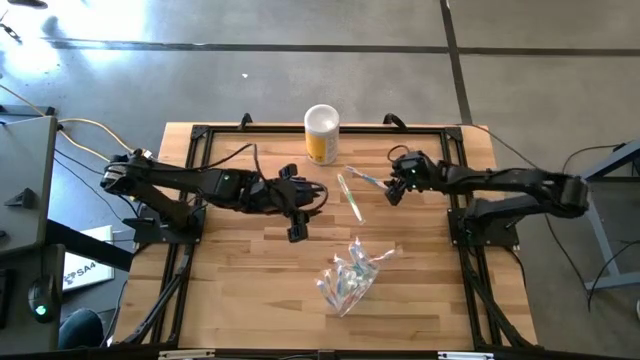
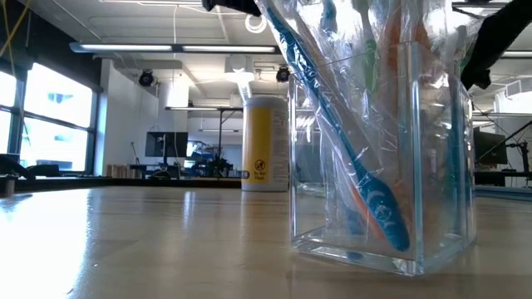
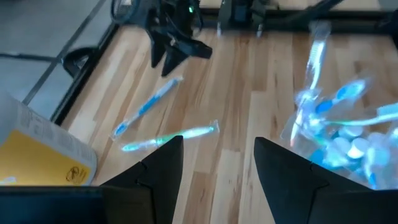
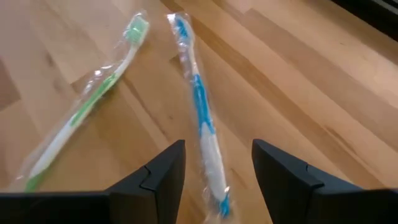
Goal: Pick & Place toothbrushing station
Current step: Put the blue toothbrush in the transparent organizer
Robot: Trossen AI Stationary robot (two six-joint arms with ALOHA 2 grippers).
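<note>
Right tool (image 4: 214,171) over wrapped blue toothbrush (image 4: 198,99)

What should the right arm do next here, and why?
Probably lower the right gripper onto the blue toothbrush. Its jaws stand open right over that brush, which lies loose on the table beside the green toothbrush, apart from it.

Grey concrete floor (image 1: 520,70) w/ dark seam lines around wood worktop (image 1: 250,290). Big windows (image 2: 46,124) far left, ceiling strip lights (image 2: 174,47), white walls.
</note>
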